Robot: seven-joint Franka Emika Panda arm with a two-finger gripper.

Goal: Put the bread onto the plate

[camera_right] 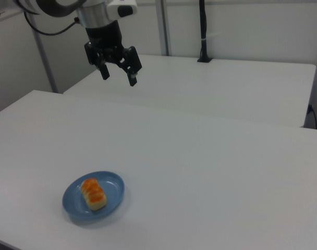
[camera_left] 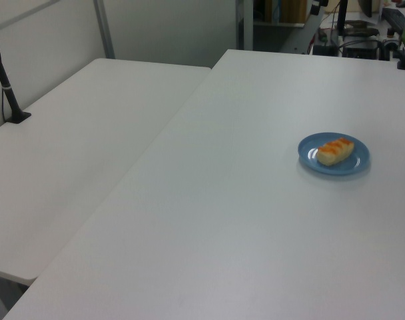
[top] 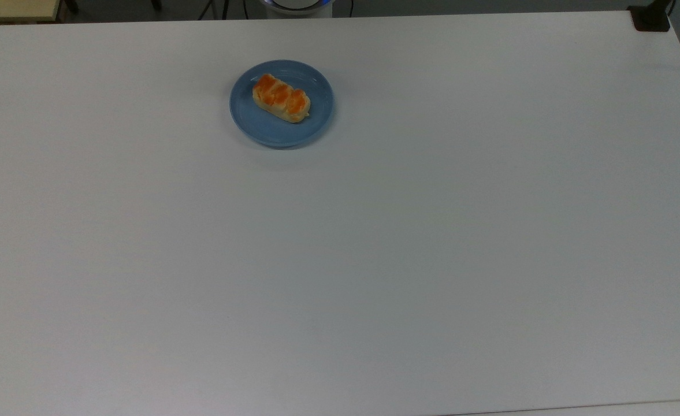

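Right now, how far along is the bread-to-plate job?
Done: the bread lies wholly inside the plate, clear of the rim. In hand: nothing; the gripper hangs open and empty, high above the table, away from the plate. Left: nothing visible.

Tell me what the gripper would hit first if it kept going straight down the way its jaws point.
Probably bare white table. In the right view the open gripper hangs high, pointing down, well away from the plate and bread; depth is unclear.
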